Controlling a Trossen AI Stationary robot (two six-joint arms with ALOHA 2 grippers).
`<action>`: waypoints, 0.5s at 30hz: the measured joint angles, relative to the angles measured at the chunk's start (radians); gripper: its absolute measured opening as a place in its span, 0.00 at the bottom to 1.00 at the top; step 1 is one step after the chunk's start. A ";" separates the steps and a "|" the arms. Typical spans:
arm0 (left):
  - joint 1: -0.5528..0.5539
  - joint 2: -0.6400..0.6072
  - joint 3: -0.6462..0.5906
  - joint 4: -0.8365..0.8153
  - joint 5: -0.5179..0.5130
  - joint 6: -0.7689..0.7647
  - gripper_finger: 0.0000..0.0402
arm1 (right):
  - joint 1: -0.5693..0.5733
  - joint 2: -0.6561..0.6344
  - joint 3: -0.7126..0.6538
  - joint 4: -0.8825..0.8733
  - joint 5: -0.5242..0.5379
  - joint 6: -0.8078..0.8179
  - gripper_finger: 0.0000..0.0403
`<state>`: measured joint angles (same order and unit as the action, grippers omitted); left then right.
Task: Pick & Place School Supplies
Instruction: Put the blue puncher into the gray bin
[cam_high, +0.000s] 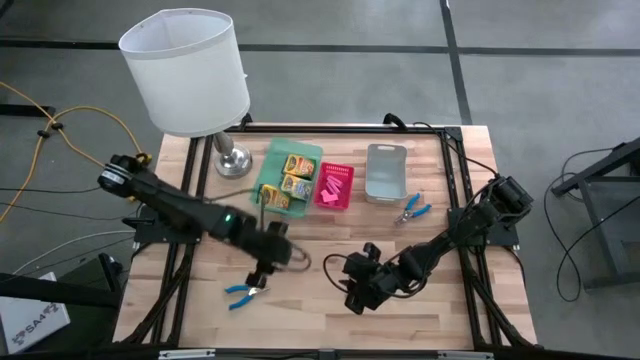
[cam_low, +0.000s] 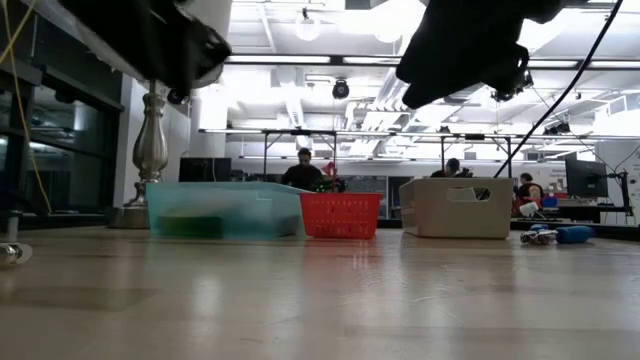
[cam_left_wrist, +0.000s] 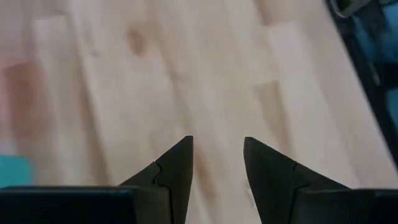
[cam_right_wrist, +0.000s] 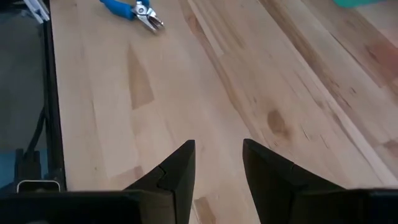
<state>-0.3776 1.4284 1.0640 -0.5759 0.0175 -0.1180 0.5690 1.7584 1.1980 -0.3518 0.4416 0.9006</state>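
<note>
On the high view, going left to right, the near pliers (cam_high: 241, 293) lie on the counter (cam_high: 320, 230) close to its front edge, with the left tool (cam_high: 263, 272) hovering just beside them: the pliers sit at about seven o'clock from it, touching nothing. Their long axis runs roughly nine to three, blue handles toward nine, metal tips toward three and so toward the tool. The left tool's fingers (cam_left_wrist: 177, 165) stand partly apart with bare wood between them, holding nothing. This arm is plainly the nearer, so the coming move looks to be a short shift toward seven and a descent across the tips. Behind, at about twelve, the green tray (cam_high: 289, 176) holds the crayon boxes (cam_high: 297, 166) and the pink tray (cam_high: 335, 186) the erasers (cam_high: 334, 185); the grey tray (cam_high: 386, 172) stands next. The right tool (cam_high: 358, 296) waits near the front at centre, its fingers (cam_right_wrist: 180, 168) also partly apart and empty; the near pliers lie at nine o'clock from it, well apart. The second pliers (cam_high: 412, 209) lie just beside the grey tray, at about one o'clock from the right tool.
</note>
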 joint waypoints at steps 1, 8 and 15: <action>-0.029 0.000 0.000 -0.013 -0.010 -0.024 0.34 | 0.000 0.000 0.000 -0.002 0.000 0.008 0.31; -0.197 0.000 0.000 -0.065 -0.077 -0.225 0.34 | 0.000 0.000 0.000 -0.004 -0.003 0.018 0.31; -0.284 0.000 -0.003 -0.151 -0.099 -0.530 0.34 | 0.002 0.000 0.000 -0.002 -0.006 0.019 0.31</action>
<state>-0.6618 1.4284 1.0613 -0.7272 -0.0818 -0.6484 0.5709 1.7584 1.1980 -0.3539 0.4351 0.9192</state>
